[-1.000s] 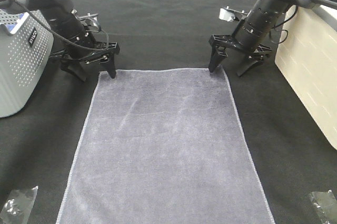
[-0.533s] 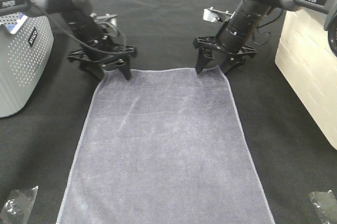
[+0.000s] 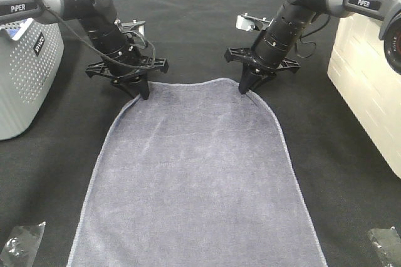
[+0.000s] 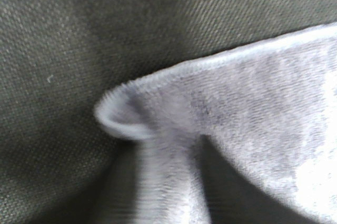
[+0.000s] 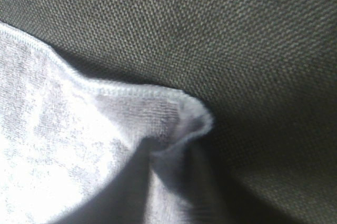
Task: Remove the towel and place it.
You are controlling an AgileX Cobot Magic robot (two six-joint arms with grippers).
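The greyish-lavender towel [image 3: 194, 173] lies spread flat on the black table cloth [image 3: 188, 16], its long side running toward the front edge. My left gripper [image 3: 136, 91] is down on the towel's far left corner and shut on it. My right gripper [image 3: 245, 88] is shut on the far right corner. Both far corners are drawn inward, so the far hem bows. The left wrist view shows the bunched corner of the towel [image 4: 158, 129]. The right wrist view shows its other corner folded up [image 5: 174, 124]. The fingers themselves are dark blurs at the bottom of both wrist views.
A grey perforated basket [image 3: 25, 73] stands at the left edge. A cream box [image 3: 369, 79] stands at the right. Crumpled plastic bags lie at the front left [image 3: 19, 245] and front right [image 3: 385, 242].
Both grippers moved inward along the far hem and closed on the towel's far corners. The corners are pulled toward the middle and the far edge is now rounded.
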